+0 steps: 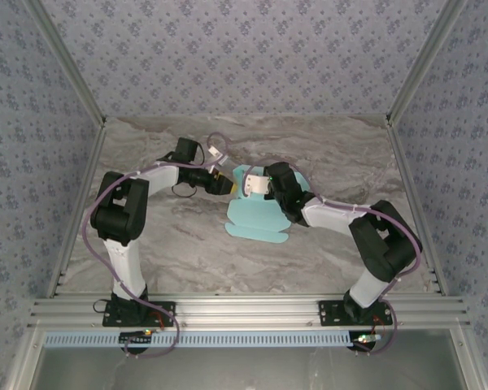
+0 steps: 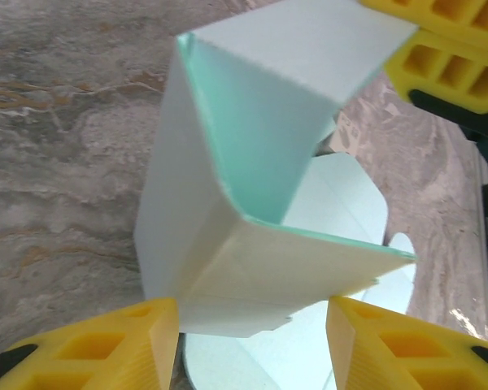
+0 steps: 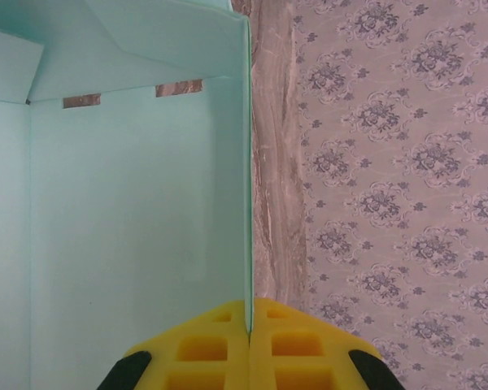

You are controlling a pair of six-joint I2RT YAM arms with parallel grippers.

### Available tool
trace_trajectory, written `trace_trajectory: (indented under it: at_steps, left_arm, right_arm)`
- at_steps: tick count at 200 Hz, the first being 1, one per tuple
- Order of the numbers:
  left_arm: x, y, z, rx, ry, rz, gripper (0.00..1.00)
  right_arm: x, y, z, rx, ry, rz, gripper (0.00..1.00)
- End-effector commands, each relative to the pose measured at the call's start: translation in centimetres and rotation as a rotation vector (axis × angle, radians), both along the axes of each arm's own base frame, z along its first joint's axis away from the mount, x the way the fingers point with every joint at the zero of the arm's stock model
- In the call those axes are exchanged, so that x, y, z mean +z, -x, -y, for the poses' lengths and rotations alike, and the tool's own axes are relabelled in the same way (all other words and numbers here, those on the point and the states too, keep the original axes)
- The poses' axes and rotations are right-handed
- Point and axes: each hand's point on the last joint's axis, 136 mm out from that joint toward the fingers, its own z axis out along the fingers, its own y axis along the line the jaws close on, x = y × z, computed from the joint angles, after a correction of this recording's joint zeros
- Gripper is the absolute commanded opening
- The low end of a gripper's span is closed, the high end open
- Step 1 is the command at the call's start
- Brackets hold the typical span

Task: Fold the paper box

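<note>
The paper box point(image 1: 256, 219) is pale cyan card lying at mid-table, its near part flat and its far flaps raised. My left gripper point(image 1: 225, 184) comes in from the left at the raised end. In the left wrist view its yellow fingers point(image 2: 122, 341) stand wide apart, and a folded corner of the paper box point(image 2: 252, 138) sits between them. My right gripper point(image 1: 260, 185) comes in from the right. Its fingers point(image 3: 220, 345) are shut on the thin edge of an upright wall of the paper box point(image 3: 130, 203). The right gripper's yellow fingers point(image 2: 447, 49) also show beyond the folded corner.
The marble tabletop point(image 1: 171, 236) has bare room left and right of the card. Patterned walls point(image 1: 244, 49) enclose three sides. An aluminium rail point(image 1: 244, 309) runs along the near edge between the arm bases.
</note>
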Motion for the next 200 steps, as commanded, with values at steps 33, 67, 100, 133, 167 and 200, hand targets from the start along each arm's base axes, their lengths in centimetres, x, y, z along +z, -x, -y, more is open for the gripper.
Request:
trace_trajectory:
  at_steps: [33, 67, 100, 133, 167, 200]
  left_arm:
    - [3.1, 1.6, 0.9, -0.127, 0.074, 0.004, 0.51]
    - [3.4, 1.3, 0.7, -0.121, 0.077, 0.015, 0.52]
    - [3.3, 0.2, -0.9, -0.049, 0.026, 0.015, 0.53]
    - [4.4, -1.3, -3.9, 0.049, 0.013, 0.042, 0.54]
    - [4.4, -3.6, -6.4, 0.161, 0.018, 0.002, 0.55]
    - [2.0, -6.9, -8.4, 0.323, -0.081, -0.061, 0.54]
  right_arm:
    - [1.2, -0.1, 0.2, 0.0, -0.031, -0.013, 0.0]
    - [1.4, -0.2, 0.5, -0.003, -0.036, -0.018, 0.0]
    - [1.6, 0.0, 0.6, 0.003, -0.037, -0.02, 0.0]
    - [1.8, 0.1, 0.6, 0.011, -0.042, -0.023, 0.0]
    - [1.9, 0.0, 0.5, 0.012, -0.041, -0.021, 0.0]
    - [2.0, 0.0, 0.4, 0.013, -0.042, -0.021, 0.0]
